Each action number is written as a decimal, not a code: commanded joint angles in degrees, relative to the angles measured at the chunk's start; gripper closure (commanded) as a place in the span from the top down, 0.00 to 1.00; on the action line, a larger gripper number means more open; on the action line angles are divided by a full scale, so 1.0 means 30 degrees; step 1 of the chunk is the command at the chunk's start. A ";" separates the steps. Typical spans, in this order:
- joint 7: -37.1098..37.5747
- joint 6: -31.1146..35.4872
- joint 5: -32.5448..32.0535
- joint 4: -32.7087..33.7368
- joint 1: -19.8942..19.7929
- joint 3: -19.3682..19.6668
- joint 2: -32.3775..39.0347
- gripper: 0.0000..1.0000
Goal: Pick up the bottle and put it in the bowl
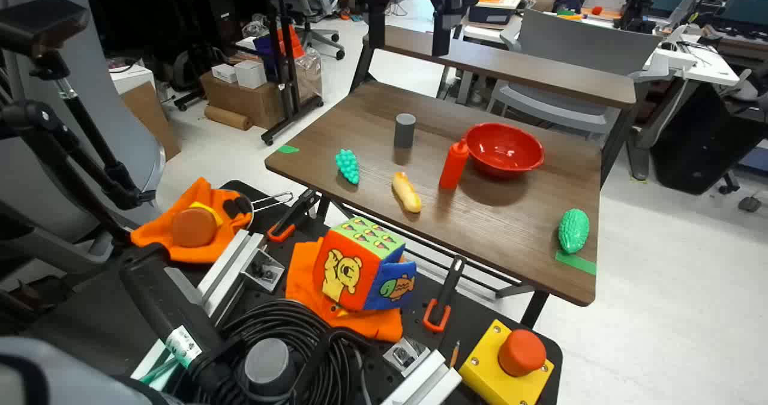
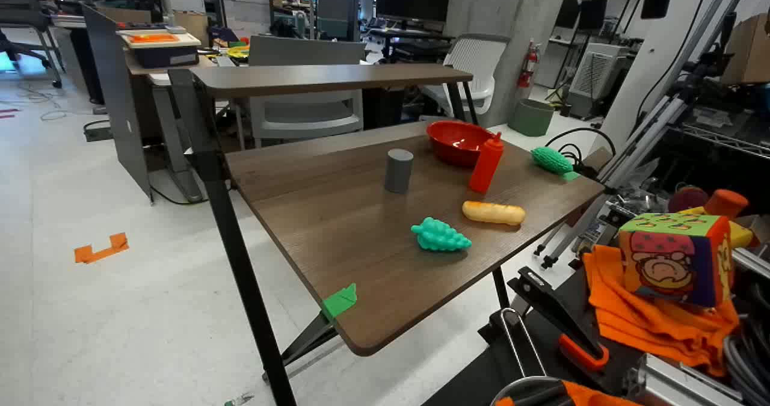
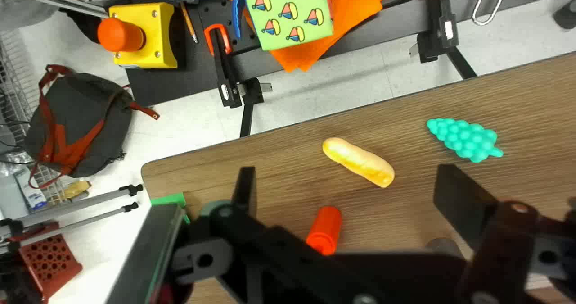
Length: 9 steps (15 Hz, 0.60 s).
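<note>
Jaws spread wide and holding nothing hang above the surface [image 1: 504, 231], well apart from the bottle [image 1: 454, 166], which stands upright just beside the bowl [image 1: 505, 150] in both exterior views. Neither half of the task looks done: the grasp, the lift, the short carry across and the release into the bowl all seem left to do.

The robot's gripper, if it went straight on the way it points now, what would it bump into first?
Probably the yellow bread roll, roughly below the open gripper; depth is hard to judge, so it could meet the tabletop beside it instead.
</note>
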State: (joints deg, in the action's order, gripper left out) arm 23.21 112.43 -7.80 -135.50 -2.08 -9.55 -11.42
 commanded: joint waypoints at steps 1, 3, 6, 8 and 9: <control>0.0066 -0.0039 -0.0086 0.0024 0.0458 0.0446 0.0019 1.00; 0.0067 -0.0039 -0.0086 0.0024 0.0458 0.0446 0.0019 1.00; 0.0067 -0.0039 -0.0086 0.0024 0.0458 0.0446 0.0019 1.00; 0.0272 0.0613 -0.0149 0.0164 0.0448 0.0541 0.0464 1.00; 0.0344 0.1112 -0.0190 0.0282 0.0353 0.0657 0.0786 1.00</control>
State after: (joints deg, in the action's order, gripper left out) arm 23.21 112.64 -7.80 -135.50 -1.75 -9.10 -11.27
